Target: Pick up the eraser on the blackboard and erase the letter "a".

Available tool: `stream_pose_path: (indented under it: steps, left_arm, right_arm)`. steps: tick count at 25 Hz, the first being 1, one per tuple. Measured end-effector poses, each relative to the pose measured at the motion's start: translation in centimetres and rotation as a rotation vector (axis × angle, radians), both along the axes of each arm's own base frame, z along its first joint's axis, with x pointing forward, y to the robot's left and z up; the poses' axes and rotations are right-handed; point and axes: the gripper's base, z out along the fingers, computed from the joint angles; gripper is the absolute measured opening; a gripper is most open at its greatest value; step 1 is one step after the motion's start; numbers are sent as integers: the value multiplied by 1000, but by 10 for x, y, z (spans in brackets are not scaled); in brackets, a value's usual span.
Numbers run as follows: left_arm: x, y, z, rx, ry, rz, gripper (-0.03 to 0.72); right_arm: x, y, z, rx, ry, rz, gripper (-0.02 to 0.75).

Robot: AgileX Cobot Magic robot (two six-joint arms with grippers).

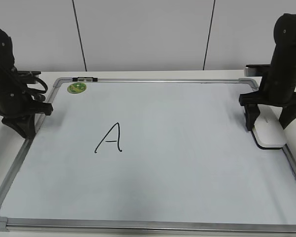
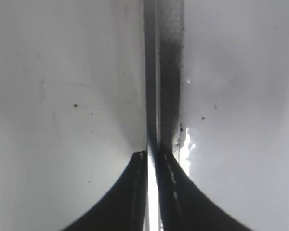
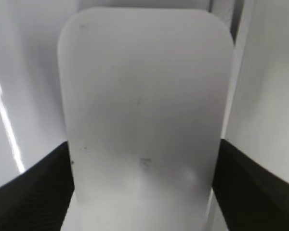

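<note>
Sitting by the right edge of the blackboard (image 1: 187,163), the eraser (image 1: 268,132) lies flat between the right gripper (image 1: 269,123) fingers, wide apart at its sides; grip unclear. The left gripper (image 1: 24,126), fingers pressed together, holds nothing by the left edge

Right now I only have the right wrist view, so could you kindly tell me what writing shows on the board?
Observer: Only a capital A shows on the blackboard; I see no lowercase "a".
Operator: Where does the eraser lie?
Observer: The eraser lies at the board's right edge, the right gripper straddling it.
Operator: And the left arm?
Observer: The left gripper sits at the left frame, away from the writing.
</note>
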Motion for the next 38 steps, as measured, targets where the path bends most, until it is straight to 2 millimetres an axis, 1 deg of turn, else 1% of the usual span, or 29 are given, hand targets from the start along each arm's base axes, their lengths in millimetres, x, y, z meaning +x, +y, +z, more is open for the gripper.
stream_pose_path:
  steps: [6,8,10,11,12,13,16,18,19,21,22,27,29,31,35,38]
  left_arm:
    - [0,0,0,0,2,0,41]
    - [0,0,1,4,0,-2,55]
    - [-1,1,5,8,-6,-6,107]
    - [-2,2,9,15,-14,-10,155]
    - [-2,2,17,22,-33,-15,221]
    - [-2,4,24,35,-52,-16,285]
    - [-7,7,55,64,-118,-14,523]
    - [-11,8,71,73,-136,-15,606]
    - [-14,9,79,76,-146,-15,625]
    - [-19,10,90,83,-148,-16,629]
    - [-22,10,96,83,-145,-13,617]
    - [-40,12,119,83,-88,-5,519]
    - [-45,12,129,85,-104,-4,487]
    - [-52,13,145,88,-142,-3,466]
    - [-73,12,187,80,-253,-6,447]
    - [-97,10,220,75,-347,-17,443]
  right_arm:
    - [5,-3,8,-29,-35,-21,664]
    - [4,-3,22,-29,-66,-22,661]
    - [2,-3,34,-30,-94,-23,658]
    - [1,-3,41,-30,-111,-23,654]
    - [0,-3,50,-31,-131,-23,650]
    - [0,-3,54,-31,-141,-23,647]
    - [-4,-3,73,-30,-184,-25,632]
    - [-5,-3,78,-28,-196,-26,629]
    - [-8,-3,86,-24,-216,-29,621]
    - [-10,-2,94,-17,-233,-32,606]
    - [-13,-2,105,-15,-257,-32,586]
    - [-26,1,136,21,-325,-41,562]
    - [-33,1,146,29,-346,-43,557]
    - [-41,3,154,54,-356,-51,557]
    - [-53,7,158,95,-347,-63,556]
    - [-63,11,156,130,-323,-68,556]
